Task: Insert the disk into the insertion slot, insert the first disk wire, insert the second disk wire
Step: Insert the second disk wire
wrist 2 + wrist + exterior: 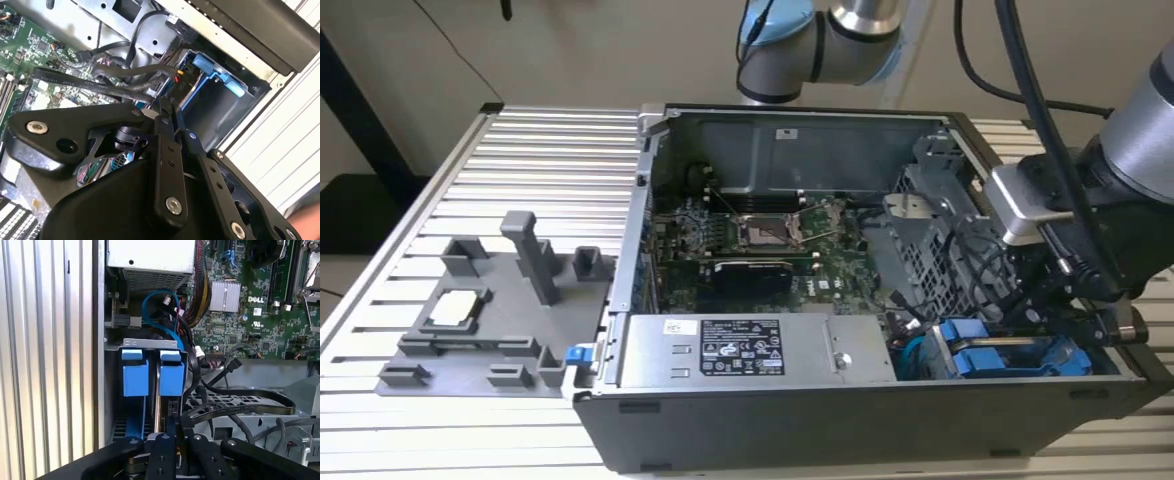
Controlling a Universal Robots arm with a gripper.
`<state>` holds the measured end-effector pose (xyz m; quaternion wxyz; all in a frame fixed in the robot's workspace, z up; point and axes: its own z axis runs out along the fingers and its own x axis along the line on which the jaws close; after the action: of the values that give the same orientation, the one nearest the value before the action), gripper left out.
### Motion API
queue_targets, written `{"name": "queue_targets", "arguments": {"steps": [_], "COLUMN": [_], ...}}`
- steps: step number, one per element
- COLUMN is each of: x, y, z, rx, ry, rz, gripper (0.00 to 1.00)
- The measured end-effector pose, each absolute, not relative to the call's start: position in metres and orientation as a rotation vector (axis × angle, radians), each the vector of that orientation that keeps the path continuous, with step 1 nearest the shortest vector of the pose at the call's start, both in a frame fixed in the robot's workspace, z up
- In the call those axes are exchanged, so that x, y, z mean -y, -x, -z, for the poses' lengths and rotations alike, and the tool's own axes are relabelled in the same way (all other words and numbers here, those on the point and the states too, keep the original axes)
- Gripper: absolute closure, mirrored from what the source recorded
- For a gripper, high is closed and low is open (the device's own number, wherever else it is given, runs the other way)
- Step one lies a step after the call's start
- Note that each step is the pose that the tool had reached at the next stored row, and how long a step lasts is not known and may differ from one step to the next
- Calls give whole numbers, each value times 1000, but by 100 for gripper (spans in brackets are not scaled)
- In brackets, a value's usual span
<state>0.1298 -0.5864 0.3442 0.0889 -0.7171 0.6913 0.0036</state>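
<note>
Inside the open computer case (761, 300), at the corner on the exterior view's right, the end effector (172, 432) reaches down to the drive bay. In the first wrist view its black fingers (161, 455) sit close together at the near end of a blue-framed carrier, with a black flat cable (235, 407) curving away just beside them; whether they actually clamp the carrier's edge or a connector cannot be told, since the contact point is hidden by the finger links.

Directly ahead of the end effector two blue carriers stand side by side in the insertion slot (150, 344), upright between grey divider walls. The disk (171, 375) is the one in line with the fingers, and the other blue carrier (135, 375) sits just beside it, nearer the case wall. A thin blue cable (155, 315) loops beyond them toward the green motherboard (250, 300).

In the second wrist view the end effector (167, 117) points at the blue frame of the disk (212, 75), with black cables (115, 80) crossing above it.

Well apart from the end effector, a grey fixture plate (494, 310) lies on the ribbed bench (534, 160) outside the case.
</note>
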Motion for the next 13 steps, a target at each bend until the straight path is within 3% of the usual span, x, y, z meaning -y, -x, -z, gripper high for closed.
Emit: {"name": "queue_targets", "arguments": {"steps": [13], "x": [585], "y": [-125], "z": [-336], "rx": [-2047], "ry": [2130], "rz": [35], "gripper": [84]}}
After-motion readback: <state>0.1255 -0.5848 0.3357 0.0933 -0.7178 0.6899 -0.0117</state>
